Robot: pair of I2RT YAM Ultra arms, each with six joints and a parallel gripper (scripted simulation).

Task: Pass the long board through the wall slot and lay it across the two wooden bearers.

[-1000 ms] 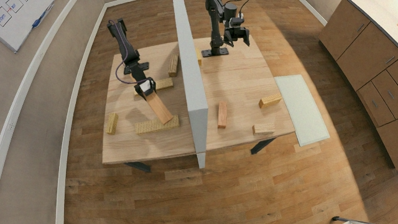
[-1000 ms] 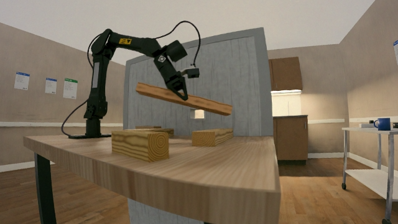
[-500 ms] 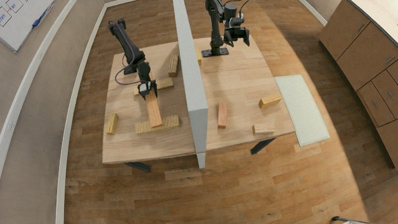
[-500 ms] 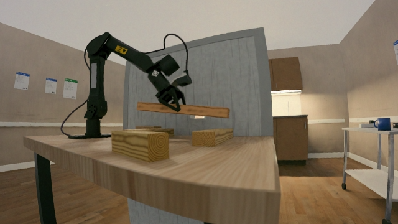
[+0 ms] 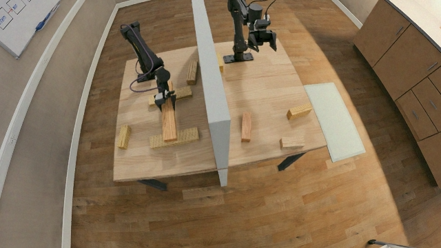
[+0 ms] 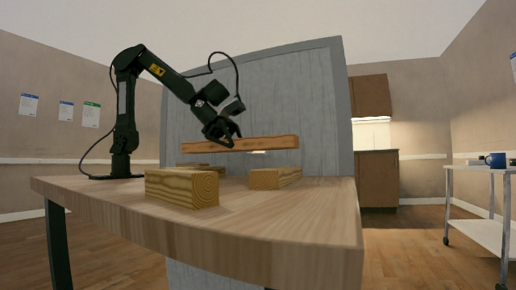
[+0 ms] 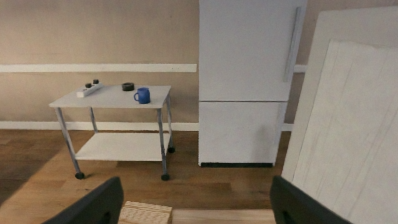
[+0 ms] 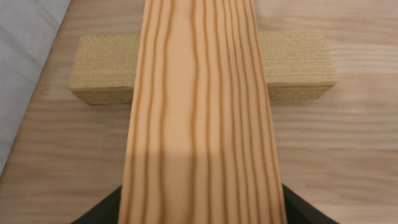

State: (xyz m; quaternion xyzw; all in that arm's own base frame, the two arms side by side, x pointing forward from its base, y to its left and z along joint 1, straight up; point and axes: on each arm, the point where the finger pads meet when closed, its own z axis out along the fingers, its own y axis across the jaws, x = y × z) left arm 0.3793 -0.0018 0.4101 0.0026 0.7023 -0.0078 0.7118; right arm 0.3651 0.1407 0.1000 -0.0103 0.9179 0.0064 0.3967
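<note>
Now our right gripper (image 5: 168, 103) (image 6: 237, 142) (image 8: 201, 186) grips the board (image 5: 169, 120) (image 6: 266, 142) (image 8: 200, 100) above both bearers (image 5: 187, 136) (image 6: 264, 179) (image 8: 300, 65). We should lower it level and crosswise, releasing only after both support it.

The right arm (image 5: 141, 48) (image 6: 169, 80) rises nearly upright from its base (image 5: 140, 80) (image 6: 94, 177), bends sharply at the top and slopes down through the forearm. Its wrist (image 5: 162, 74) (image 6: 203, 110) carries on along that downward slant, so the right gripper (image 5: 167, 106) (image 6: 235, 142) (image 8: 201, 186) points obliquely down, well above the surface. Its fingers stand apart, clamped on a load between them. A cable loops loosely above the wrist.

The left arm (image 5: 238, 31) is folded up close over its own base (image 5: 227, 59), its wrist held off to one side. The left gripper (image 5: 264, 49) (image 7: 196, 185) faces outward, roughly level, with its fingers spread wide and nothing between them.
</note>
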